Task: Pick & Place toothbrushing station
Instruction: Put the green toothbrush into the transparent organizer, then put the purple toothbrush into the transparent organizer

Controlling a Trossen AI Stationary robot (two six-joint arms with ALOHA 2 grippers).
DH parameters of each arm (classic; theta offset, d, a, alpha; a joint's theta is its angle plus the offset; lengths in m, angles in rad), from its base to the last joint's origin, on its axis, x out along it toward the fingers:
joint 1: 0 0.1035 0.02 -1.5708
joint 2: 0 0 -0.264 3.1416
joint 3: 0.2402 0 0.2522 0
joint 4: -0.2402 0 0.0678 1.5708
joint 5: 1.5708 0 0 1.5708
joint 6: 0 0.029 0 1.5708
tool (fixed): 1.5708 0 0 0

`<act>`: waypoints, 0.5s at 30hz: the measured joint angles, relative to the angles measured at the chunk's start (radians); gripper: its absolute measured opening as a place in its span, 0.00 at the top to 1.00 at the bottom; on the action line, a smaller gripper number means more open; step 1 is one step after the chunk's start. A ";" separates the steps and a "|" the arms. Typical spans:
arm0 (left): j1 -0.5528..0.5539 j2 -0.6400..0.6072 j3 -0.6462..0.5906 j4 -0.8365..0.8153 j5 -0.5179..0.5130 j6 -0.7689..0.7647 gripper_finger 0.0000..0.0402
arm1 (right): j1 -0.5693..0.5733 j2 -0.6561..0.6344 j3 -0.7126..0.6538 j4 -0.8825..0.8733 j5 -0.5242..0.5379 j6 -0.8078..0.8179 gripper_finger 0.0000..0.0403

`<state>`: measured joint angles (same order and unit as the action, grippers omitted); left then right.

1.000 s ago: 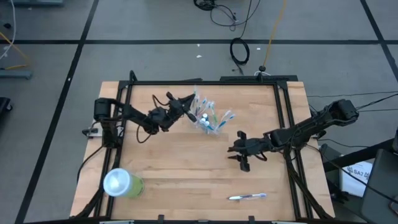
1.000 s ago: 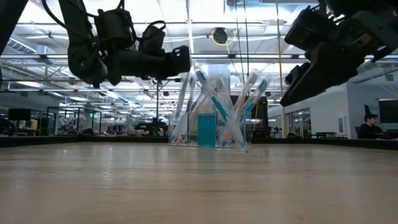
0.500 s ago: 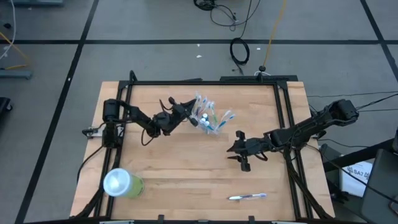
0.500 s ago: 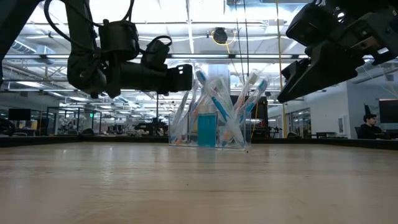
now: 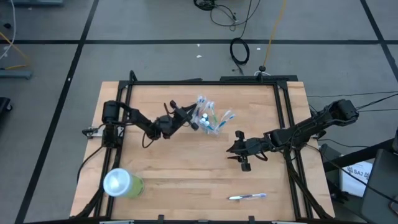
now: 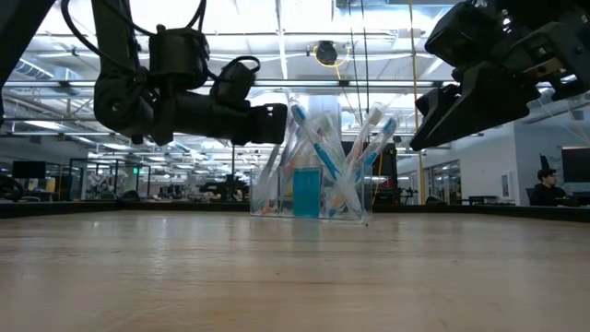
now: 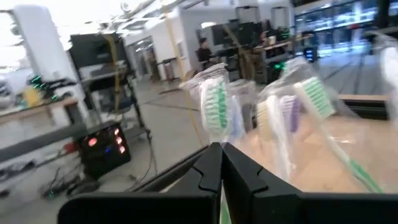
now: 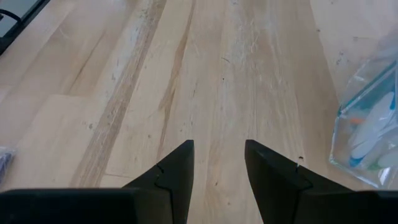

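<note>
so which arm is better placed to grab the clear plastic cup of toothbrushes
Left, probably: the left gripper sits right at the clear plastic cup of toothbrushes, fingers shut. The right gripper hovers open over bare wood, farther off.

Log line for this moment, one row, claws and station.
left claw: shut, empty, at clear cup | right claw: open, empty, above bare table | loose toothbrush: near front edge

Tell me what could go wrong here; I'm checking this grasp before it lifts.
1. The left gripper, jaws shut on nothing, could tip the cup if it snags a brush.
2. The crossed brushes may drag out together.
3. The right gripper hovers open beside the cup, so the arms could clash.
</note>
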<state>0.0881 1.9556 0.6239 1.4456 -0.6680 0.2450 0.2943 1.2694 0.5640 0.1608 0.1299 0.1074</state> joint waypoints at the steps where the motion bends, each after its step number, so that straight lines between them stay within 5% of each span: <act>1: -0.004 0.000 0.000 -0.003 -0.027 -0.012 0.97 | 0.000 0.000 0.000 0.000 0.000 0.000 0.67; 6: -0.020 0.000 0.000 -0.008 -0.173 0.004 0.89 | 0.000 0.000 0.000 0.000 0.000 0.000 0.67; 15: -0.077 0.000 0.000 -0.042 -0.179 0.023 0.68 | 0.000 0.000 0.000 0.000 0.000 0.000 0.67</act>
<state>0.0112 1.9560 0.6239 1.4033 -0.8474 0.2680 0.2943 1.2697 0.5640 0.1604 0.1295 0.1074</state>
